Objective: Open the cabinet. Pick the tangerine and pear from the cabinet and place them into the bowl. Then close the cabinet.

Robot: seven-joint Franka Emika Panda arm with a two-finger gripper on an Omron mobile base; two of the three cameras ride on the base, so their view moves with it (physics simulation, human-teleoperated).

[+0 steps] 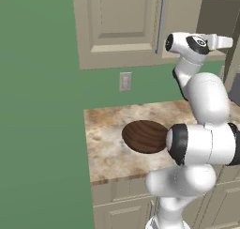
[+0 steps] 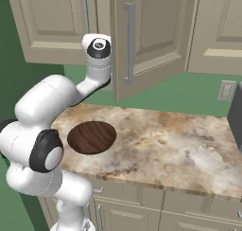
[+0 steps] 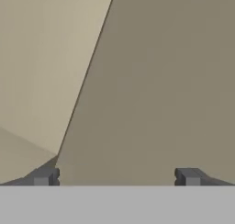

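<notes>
Above the marbled counter (image 2: 179,145), the beige cabinet (image 1: 117,26) hangs on the green wall (image 1: 42,106), and one of its two doors (image 2: 146,36) stands swung out toward the room, its long silver handle (image 2: 129,43) vertical along the free edge. The other door (image 2: 52,22) is shut flat, with its own bar handle (image 2: 86,14) beside the gap. From the left base view the opened side shows as a dark interior (image 1: 218,17); neither the tangerine nor the pear can be made out inside it.

On the counter sits the dark wooden bowl (image 2: 92,137), near the left end of the stone top, with nothing in it. An outlet plate (image 1: 125,81) is set in the wall between cabinet and counter.

The white arm (image 2: 52,107) reaches up from the base, its wrist raised to cabinet height just beside the open door. The gripper (image 3: 117,177) has its two dark fingertips (image 3: 43,177) spread wide apart with nothing between them, facing flat beige panels at close range.
</notes>
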